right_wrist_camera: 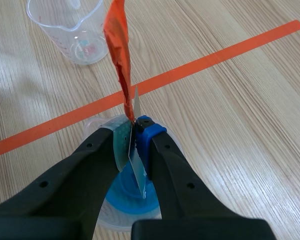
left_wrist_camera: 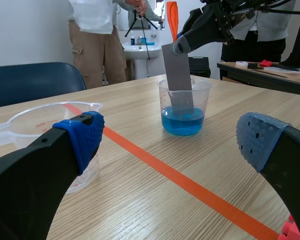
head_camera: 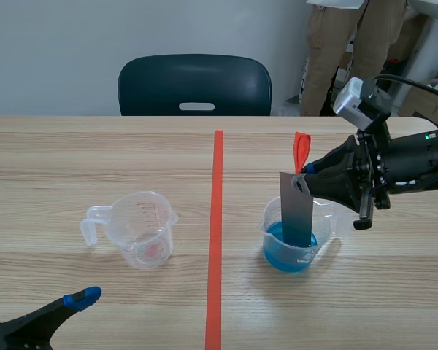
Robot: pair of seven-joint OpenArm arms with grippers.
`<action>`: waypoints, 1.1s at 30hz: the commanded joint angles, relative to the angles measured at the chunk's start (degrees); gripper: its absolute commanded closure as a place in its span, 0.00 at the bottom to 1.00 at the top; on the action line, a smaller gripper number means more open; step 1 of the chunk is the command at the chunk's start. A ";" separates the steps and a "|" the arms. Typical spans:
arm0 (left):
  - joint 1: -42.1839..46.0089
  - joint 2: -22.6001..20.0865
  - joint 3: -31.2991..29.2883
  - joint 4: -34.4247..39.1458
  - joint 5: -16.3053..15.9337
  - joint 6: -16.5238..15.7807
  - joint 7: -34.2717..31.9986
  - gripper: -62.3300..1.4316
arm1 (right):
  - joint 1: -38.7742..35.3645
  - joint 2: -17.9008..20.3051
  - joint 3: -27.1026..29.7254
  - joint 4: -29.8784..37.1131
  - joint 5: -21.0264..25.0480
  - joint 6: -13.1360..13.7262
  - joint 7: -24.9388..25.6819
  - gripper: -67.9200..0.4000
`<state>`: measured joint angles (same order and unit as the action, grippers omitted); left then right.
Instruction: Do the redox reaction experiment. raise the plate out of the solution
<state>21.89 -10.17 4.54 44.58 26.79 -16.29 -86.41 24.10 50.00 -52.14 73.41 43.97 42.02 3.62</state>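
Note:
A grey metal plate [head_camera: 297, 210] with an orange-red ribbon [head_camera: 300, 151] at its top hangs upright, its lower end inside a clear beaker [head_camera: 295, 239] of blue solution [head_camera: 288, 248]. My right gripper [head_camera: 306, 172] is shut on the plate's top edge. In the right wrist view the plate [right_wrist_camera: 136, 162] is pinched between the pads [right_wrist_camera: 123, 142], with the ribbon [right_wrist_camera: 118, 47] rising ahead and the blue solution [right_wrist_camera: 127, 195] below. My left gripper [left_wrist_camera: 167, 145] stands open low at the near left, holding nothing; the beaker [left_wrist_camera: 184, 105] and plate [left_wrist_camera: 177, 75] lie ahead of it.
An empty clear measuring cup [head_camera: 137, 227] with a handle stands left of the orange-red tape line [head_camera: 216, 233]. A dark chair [head_camera: 195, 85] is behind the table's far edge, and a person [head_camera: 354, 44] stands at the back right.

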 commanded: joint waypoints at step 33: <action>-0.15 -0.50 -0.04 0.92 -0.20 0.11 -2.62 0.10 | 1.95 2.25 0.59 4.87 1.64 0.70 2.89 0.99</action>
<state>21.89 -10.17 4.54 44.58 26.79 -16.29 -86.41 24.29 51.79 -52.14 77.38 45.01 42.02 5.74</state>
